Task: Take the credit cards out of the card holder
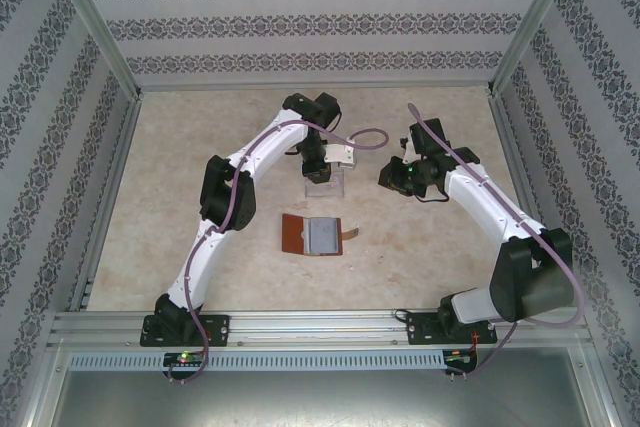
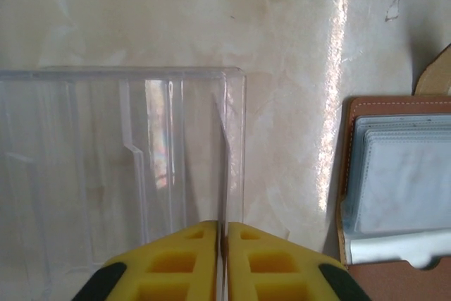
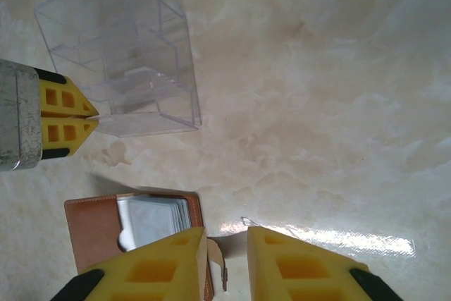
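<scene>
The left gripper (image 2: 221, 234) has its yellow fingers drawn together to a hairline slit. Their tips sit right at one wall of the clear plastic box (image 2: 106, 160), and that wall's edge lines up with the slit, though I cannot tell whether it is actually pinched. The right gripper (image 3: 225, 234) is parted by a modest gap with nothing between the fingers, and it hangs above the table (image 1: 200, 147) close to the card holder's strap end. The box stands on the table under the left gripper, farther from the arm bases than the card holder. Through its sides I see inner dividers and reflections, but I cannot make out anything lying in it. The card holder (image 1: 300, 235) lies spread open and flat on the table, about midway between the two arms and just nearer the bases than the box. Its brown leather is outermost, its grey-blue pockets (image 2: 402, 174) face up, and its strap tab (image 1: 352, 234) sticks out toward the right arm's side. The pockets look layered and pale, and I cannot tell the credit cards from the sleeves. The left arm (image 1: 250, 162) reaches forward and bends inward at the elbow, with its wrist turned down over the box. The right arm (image 1: 490, 207) arcs in from the right, its wrist tipped down toward the table beside the box.
</scene>
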